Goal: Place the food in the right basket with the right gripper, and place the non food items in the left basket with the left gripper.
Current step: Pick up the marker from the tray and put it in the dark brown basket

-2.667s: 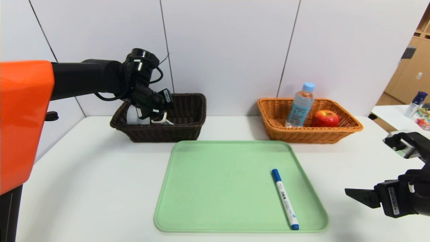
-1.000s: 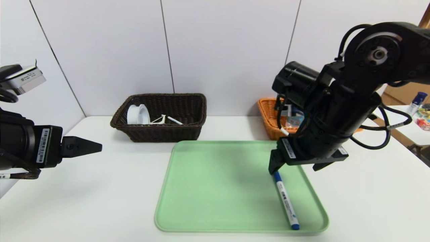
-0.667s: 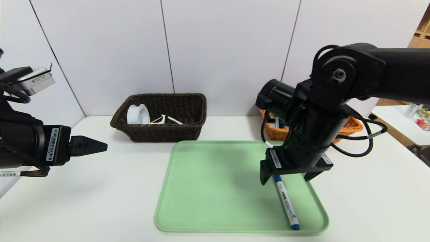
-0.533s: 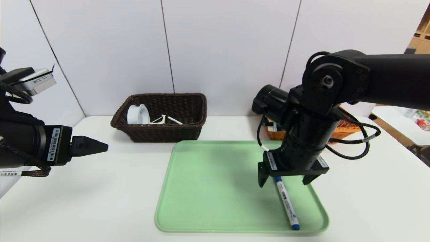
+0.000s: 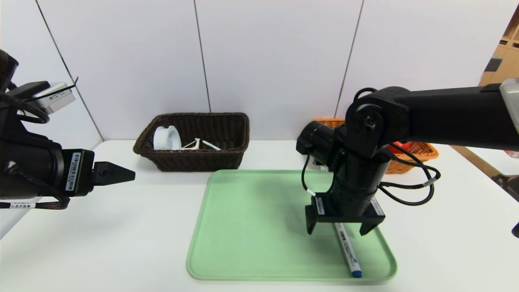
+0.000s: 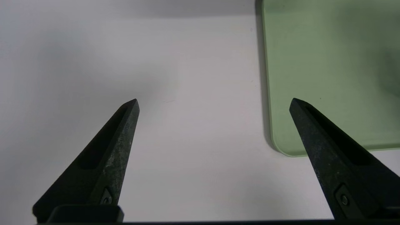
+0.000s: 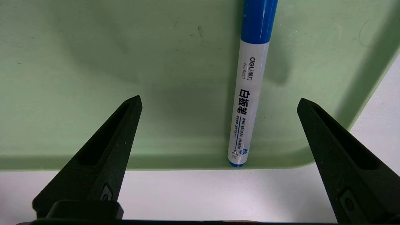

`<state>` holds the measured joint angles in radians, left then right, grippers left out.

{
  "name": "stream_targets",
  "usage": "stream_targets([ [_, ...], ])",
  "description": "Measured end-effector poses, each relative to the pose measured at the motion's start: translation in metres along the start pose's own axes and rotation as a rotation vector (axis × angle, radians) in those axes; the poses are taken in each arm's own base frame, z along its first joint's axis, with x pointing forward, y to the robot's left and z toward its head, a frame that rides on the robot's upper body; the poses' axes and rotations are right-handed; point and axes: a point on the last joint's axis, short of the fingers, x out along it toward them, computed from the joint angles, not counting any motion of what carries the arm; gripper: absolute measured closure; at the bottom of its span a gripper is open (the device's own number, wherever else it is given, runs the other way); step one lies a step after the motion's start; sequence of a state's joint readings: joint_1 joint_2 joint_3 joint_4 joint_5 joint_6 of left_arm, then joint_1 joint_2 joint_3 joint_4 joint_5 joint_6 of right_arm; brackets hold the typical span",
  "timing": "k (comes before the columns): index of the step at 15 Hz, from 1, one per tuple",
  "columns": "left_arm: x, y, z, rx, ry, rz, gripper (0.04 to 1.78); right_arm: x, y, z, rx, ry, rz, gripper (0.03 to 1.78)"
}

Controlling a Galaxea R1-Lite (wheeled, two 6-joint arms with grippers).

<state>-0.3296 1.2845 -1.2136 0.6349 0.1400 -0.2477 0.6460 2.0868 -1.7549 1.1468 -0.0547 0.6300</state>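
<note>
The blue-capped white marker [image 5: 348, 253] lies on the green tray [image 5: 251, 227], near its right front corner. My right gripper [image 5: 337, 229] is open and hangs low over the marker's middle, one finger on each side. In the right wrist view the marker [image 7: 250, 93] lies between the open fingers of the gripper [image 7: 218, 100], untouched. My left gripper [image 5: 121, 174] is open and empty above the table at the left; its wrist view [image 6: 214, 100] shows bare table. The dark brown basket [image 5: 194, 162] holds the tape roll [image 5: 167, 138], peeler [image 5: 192, 144] and pen [image 5: 211, 145].
The orange-tan basket [image 5: 425, 153] is mostly hidden behind my right arm; a bit of the red apple [image 5: 401, 145] shows, and the bottle is hidden. The tray's front left corner [image 6: 328, 62] lies near my left gripper's finger. A wall stands behind the baskets.
My right arm swung in from the right edge over the tray and came down over the marker. My left arm pulled back from the dark basket to the left side.
</note>
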Motion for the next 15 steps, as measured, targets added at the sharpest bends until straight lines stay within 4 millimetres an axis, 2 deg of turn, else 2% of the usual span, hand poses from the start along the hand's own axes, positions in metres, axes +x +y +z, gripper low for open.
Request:
stream_targets([
  [5, 0.003, 0.0, -0.001, 0.001, 0.011, 0.003, 0.13, 0.013, -0.003, -0.002, 0.008, 0.015, -0.013, 0.1],
  [11, 0.005, 0.0, -0.001, 0.002, 0.02, 0.005, 0.13, 0.015, -0.003, 0.0, 0.038, 0.007, -0.007, 0.13],
  [13, 0.006, 0.0, -0.002, 0.003, 0.024, 0.006, 0.13, 0.016, -0.003, 0.0, 0.038, 0.008, -0.007, 0.5],
  [15, 0.007, 0.0, -0.003, 0.003, 0.029, 0.007, 0.13, 0.016, -0.003, 0.0, 0.039, 0.009, -0.008, 0.77],
])
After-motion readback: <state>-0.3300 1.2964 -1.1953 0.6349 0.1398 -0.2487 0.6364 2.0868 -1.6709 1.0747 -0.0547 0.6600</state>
